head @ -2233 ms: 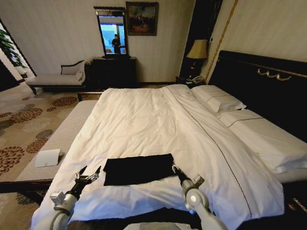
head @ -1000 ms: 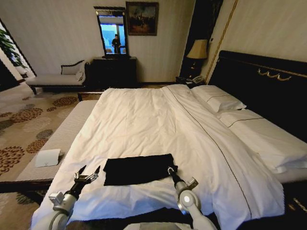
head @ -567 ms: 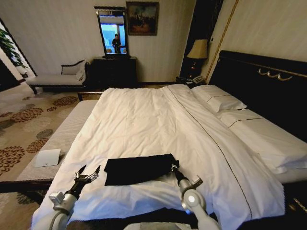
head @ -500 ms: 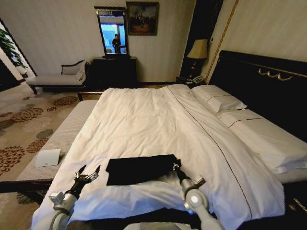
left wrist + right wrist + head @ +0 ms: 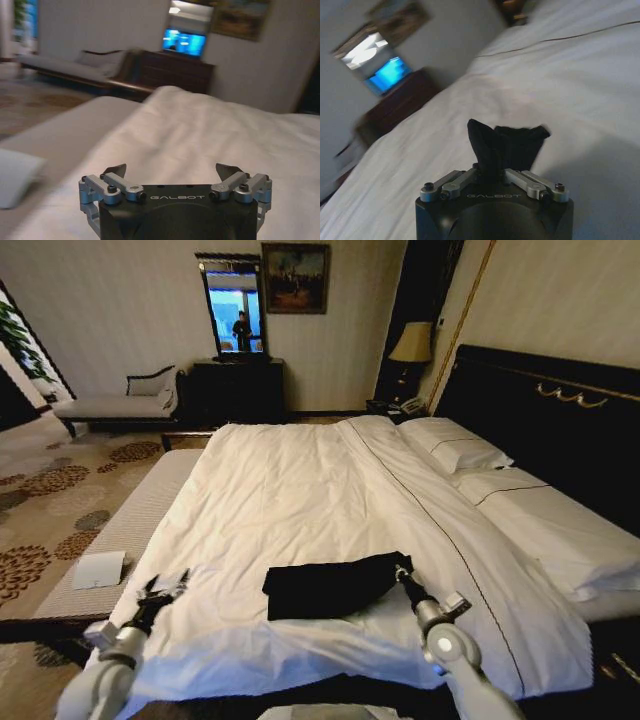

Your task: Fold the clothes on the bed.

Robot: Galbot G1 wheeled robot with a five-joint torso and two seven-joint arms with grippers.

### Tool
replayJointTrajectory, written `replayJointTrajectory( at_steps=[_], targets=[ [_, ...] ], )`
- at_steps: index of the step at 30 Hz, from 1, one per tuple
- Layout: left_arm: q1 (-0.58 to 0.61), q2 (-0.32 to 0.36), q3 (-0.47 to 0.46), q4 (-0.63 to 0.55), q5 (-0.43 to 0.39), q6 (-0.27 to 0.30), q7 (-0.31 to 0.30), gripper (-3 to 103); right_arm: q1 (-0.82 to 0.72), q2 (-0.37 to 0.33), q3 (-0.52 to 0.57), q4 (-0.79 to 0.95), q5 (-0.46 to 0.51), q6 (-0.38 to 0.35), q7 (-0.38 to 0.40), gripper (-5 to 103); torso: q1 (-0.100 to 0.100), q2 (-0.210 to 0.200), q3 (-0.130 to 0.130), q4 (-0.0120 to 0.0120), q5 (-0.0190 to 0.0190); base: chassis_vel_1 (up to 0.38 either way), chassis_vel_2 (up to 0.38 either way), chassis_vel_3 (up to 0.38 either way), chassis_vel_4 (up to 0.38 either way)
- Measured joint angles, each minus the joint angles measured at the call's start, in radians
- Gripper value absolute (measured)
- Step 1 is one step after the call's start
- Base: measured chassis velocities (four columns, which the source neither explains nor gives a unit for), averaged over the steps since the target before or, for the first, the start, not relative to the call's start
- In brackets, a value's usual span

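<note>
Near the long side of the bed (image 5: 300,480), the right gripper (image 5: 402,573) pinches a corner of the folded black shirt (image 5: 330,586), limp, light cloth best held at corners; the left gripper (image 5: 163,590) hovers open nearby.

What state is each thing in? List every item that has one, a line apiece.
Black T-shirt: folded into a strip, lying on the duvet, one end pinched and lifted.
Right pincer: shut on the T-shirt's end.
Left pincer: open, holding nothing, over the bed's near left edge.
White duvet: spread flat, lightly creased.
Pillows: lying flat by the headboard.
Bedside lamp: off, as far as can be told.
</note>
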Motion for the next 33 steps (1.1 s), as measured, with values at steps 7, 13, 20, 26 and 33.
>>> replayJointTrajectory(
  at_steps=[7, 13, 20, 26, 33],
  targets=[
    [-0.018, 0.04, -0.115, 0.116, -0.014, 0.028, -0.029, 100, 0.058, -0.116, -0.185, -0.011, -0.096, 0.109, -0.23, 3, 0.0, 0.0, 0.0, 0.0002, 0.0, 0.0, 0.0, 0.0, 0.0],
    [-0.004, 0.031, -0.136, 0.143, -0.003, 0.028, -0.029, 100, 0.217, -0.173, -0.398, -0.057, -0.119, 0.144, -0.379, 3, 0.0, 0.0, 0.0, 0.0003, -0.0003, 0.0, 0.0, 0.0, 0.0],
    [0.005, 0.023, -0.147, 0.13, -0.003, 0.024, -0.025, 100, 0.395, -0.132, -0.612, -0.175, -0.155, 0.15, -0.385, 3, 0.0, 0.0, 0.0, 0.0002, -0.0002, 0.0, 0.0, 0.0, 0.0],
    [0.012, 0.028, -0.162, 0.11, -0.012, 0.024, -0.024, 100, 0.439, -0.071, -0.669, -0.271, -0.177, 0.155, -0.379, 3, 0.0, 0.0, 0.0, 0.0002, -0.0001, 0.0, 0.0, 0.0, 0.0],
    [0.018, 0.023, -0.162, 0.095, -0.013, 0.023, -0.022, 100, 0.423, -0.034, -0.69, -0.299, -0.201, 0.159, -0.374, 3, 0.0, 0.0, 0.0, 0.0001, 0.0, 0.0, 0.0, 0.0, 0.0]
  ],
)
